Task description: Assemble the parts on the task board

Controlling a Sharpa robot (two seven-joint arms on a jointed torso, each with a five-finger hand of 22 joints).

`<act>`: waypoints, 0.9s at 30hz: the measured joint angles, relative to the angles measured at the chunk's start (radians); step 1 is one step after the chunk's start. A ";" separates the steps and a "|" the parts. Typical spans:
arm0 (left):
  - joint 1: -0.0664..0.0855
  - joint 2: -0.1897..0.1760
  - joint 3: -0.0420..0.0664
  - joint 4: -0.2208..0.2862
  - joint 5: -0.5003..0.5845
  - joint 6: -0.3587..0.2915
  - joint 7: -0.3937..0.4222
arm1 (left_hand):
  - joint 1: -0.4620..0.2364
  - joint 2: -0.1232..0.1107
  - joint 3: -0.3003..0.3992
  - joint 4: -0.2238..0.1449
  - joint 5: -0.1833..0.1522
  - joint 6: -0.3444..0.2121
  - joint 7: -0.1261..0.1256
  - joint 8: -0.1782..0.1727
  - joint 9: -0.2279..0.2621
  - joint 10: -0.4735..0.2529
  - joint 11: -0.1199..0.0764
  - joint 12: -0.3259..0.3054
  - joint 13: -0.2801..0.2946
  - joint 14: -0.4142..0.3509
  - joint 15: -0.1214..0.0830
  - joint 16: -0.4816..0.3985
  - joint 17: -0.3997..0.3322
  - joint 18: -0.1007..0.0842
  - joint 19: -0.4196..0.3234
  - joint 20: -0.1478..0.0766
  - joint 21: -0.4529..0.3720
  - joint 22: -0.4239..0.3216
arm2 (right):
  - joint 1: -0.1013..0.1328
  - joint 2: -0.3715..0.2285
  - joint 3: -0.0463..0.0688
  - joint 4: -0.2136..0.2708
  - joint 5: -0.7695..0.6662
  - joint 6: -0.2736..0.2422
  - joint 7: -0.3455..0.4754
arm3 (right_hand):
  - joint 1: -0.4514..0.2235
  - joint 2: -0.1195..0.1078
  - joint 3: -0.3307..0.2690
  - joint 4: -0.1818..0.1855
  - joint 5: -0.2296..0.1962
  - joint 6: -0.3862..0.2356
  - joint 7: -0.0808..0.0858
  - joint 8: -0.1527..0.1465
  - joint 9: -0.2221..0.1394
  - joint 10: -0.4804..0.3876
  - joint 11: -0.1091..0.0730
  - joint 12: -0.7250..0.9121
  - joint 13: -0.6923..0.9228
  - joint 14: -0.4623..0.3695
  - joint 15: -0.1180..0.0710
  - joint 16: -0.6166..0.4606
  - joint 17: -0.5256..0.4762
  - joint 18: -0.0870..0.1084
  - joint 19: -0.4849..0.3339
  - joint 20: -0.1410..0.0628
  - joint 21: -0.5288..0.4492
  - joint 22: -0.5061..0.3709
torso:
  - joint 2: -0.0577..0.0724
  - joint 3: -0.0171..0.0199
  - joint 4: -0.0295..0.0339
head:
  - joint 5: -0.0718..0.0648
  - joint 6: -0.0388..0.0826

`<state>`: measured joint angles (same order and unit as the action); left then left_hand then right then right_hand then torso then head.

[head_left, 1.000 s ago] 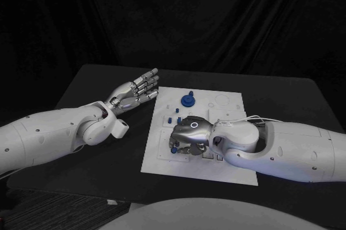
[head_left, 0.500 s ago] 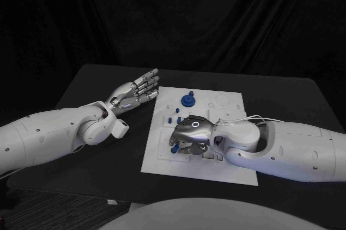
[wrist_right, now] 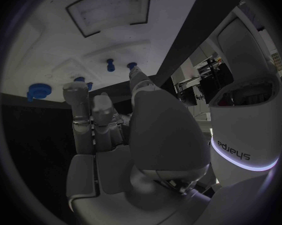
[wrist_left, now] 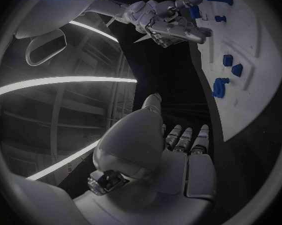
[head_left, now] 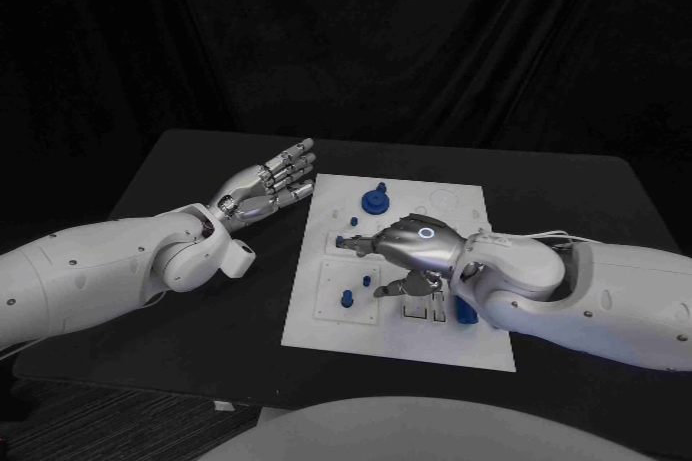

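Observation:
The white task board lies in the middle of the black table. My right hand hovers over the board's middle with its fingers hanging apart and nothing in them. In the right wrist view its fingers reach out over the board, empty. A blue round knob stands at the board's far left. Small blue parts sit beside the right hand, and another blue part stands on the near left plate. My left hand is held palm sideways and open, just left of the board's far corner.
A further blue piece sits on the board next to my right wrist. The left wrist view takes in the board, the knob and my right hand above it. Bare black table surrounds the board.
My right hand has moved away from the near left plate, to the right and farther over the board, uncovering the blue part standing there. The left arm has not moved.

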<state>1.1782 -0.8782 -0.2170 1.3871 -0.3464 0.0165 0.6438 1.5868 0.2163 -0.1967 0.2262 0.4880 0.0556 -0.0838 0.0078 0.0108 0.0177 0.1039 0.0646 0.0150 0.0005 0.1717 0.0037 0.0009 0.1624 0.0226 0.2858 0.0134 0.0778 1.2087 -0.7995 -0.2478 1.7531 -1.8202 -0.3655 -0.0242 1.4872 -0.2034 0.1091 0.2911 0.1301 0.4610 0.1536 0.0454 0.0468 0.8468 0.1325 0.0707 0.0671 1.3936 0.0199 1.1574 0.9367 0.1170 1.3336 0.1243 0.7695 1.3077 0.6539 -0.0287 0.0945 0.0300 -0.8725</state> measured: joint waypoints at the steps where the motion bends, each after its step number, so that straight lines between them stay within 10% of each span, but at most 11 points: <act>1: 0.000 -0.001 0.000 0.000 0.000 0.000 0.000 | 0.000 0.000 0.000 0.000 0.000 0.000 0.000 0.000 0.000 0.000 0.000 0.000 0.000 0.000 0.000 0.000 0.000 0.000 0.000 0.000 0.000 0.000 | 0.007 -0.019 0.000 0.010 0.013 -0.018 0.001 | -0.012 0.003 0.000 0.000 0.000 0.024 0.002 0.002 0.002 0.000 0.000 0.009 0.001 0.006 0.006 0.006 0.007 0.000 0.003 0.003 0.009 0.000 | 0.000 0.0000 -0.0001 | 0.000 0.000; 9: -0.002 -0.006 0.000 0.001 0.000 0.000 -0.001 | 0.000 0.000 0.000 0.000 0.000 0.000 0.000 0.000 0.000 0.000 0.000 0.000 0.000 0.000 0.000 0.000 0.000 0.000 0.000 0.000 0.000 0.000 | 0.053 -0.186 0.001 0.079 0.160 -0.084 0.002 | -0.007 0.067 0.035 -0.024 0.016 0.359 0.025 0.075 0.042 0.135 -0.018 0.118 0.026 0.010 0.010 0.013 0.012 0.000 0.008 0.008 0.016 0.000 | -0.003 0.0001 -0.0015 | -0.012 0.000; 18: -0.003 -0.006 0.000 0.000 0.000 0.000 0.000 | 0.000 0.000 0.000 0.000 0.000 0.000 0.000 0.000 0.000 0.000 0.000 0.000 0.000 0.000 0.000 0.000 0.000 0.000 0.000 0.000 0.000 0.000 | 0.064 -0.290 0.000 0.089 0.302 -0.042 -0.086 | -0.066 0.097 0.019 -0.017 0.020 0.522 -0.030 0.126 0.076 0.344 -0.083 0.380 0.183 -0.001 -0.043 -0.024 -0.041 0.000 0.007 -0.034 -0.030 0.000 | -0.008 0.0000 -0.0065 | -0.035 0.000; 21: -0.005 -0.006 0.000 0.000 0.000 0.000 0.000 | 0.000 0.000 0.000 0.000 0.000 0.000 0.000 0.000 0.000 0.000 0.000 0.000 0.000 0.000 0.000 0.000 0.001 0.000 0.000 0.000 0.000 0.000 | 0.064 -0.302 0.000 0.083 0.328 0.015 -0.163 | -0.357 0.153 -0.051 -0.006 0.027 0.584 -0.069 0.142 0.104 0.493 -0.130 0.807 0.610 0.064 -0.081 0.065 0.083 0.000 0.072 -0.076 0.113 0.000 | -0.010 -0.0008 -0.0079 | -0.041 0.000; 27: -0.009 -0.010 0.000 0.002 0.000 0.000 0.000 | 0.000 0.000 0.000 0.000 0.000 0.000 0.000 0.000 0.000 0.000 0.000 0.000 0.000 0.000 0.000 0.000 0.001 0.000 0.000 0.000 0.000 0.000 | 0.056 -0.311 0.000 0.069 0.363 0.127 -0.323 | -0.490 0.153 -0.078 -0.003 0.055 0.679 -0.121 0.221 0.244 0.616 -0.173 1.428 1.222 0.072 -0.120 0.241 0.333 -0.033 0.133 -0.111 0.376 0.000 | -0.014 -0.0019 -0.0142 | -0.045 0.000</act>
<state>1.1688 -0.8881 -0.2171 1.3893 -0.3463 0.0165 0.6442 1.5868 0.2162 -0.1967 0.2262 0.4880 0.0556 -0.0839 0.0078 0.0107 0.0178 0.1038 0.0646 0.0152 0.0004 0.1716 0.0036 0.0016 0.1624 0.0226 0.2858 0.0134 0.0778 1.2648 -1.1103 -0.2480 1.8221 -1.4569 -0.2381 -0.3470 0.9968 -0.0500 0.0313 0.2885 0.1853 1.1397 0.0323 0.2665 0.2911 1.4625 -0.0404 1.4991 1.2886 1.4660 -0.0997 1.3979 1.2699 0.0843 1.4663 0.0135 1.1453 1.3074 0.6395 -0.0306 0.0803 -0.0147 -0.8725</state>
